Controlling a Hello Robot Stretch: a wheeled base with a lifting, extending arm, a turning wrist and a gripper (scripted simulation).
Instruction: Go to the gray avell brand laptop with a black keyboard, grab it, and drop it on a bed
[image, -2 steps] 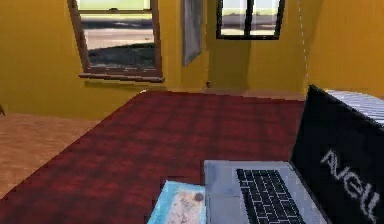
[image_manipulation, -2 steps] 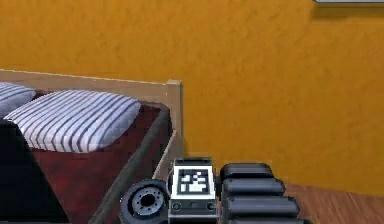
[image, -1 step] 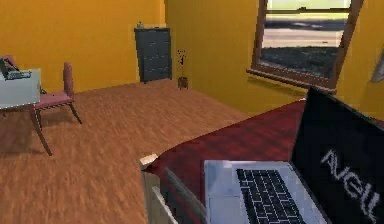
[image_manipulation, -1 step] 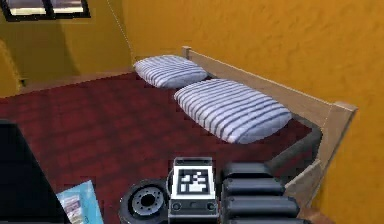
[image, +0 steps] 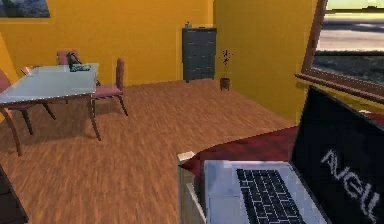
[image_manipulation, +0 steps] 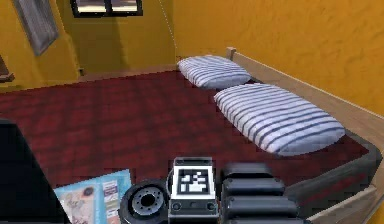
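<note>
Dark arm (image_manipulation: 250, 195), black-marked white square (image_manipulation: 193, 182)

The laptop (image: 300, 175) runs off the forward view's right and bottom edges. The window (image: 350, 40) above it is cut by the top and right edges. A dark thing (image: 80, 65) on the worktop (image: 45, 86) is too small to name. In the arm side view the far end of the claw (image_manipulation: 148, 202) is lost among dark parts at the bottom edge; I cannot tell whether it holds anything. A black shape (image_manipulation: 25, 175) is cut by the left edge.
</note>
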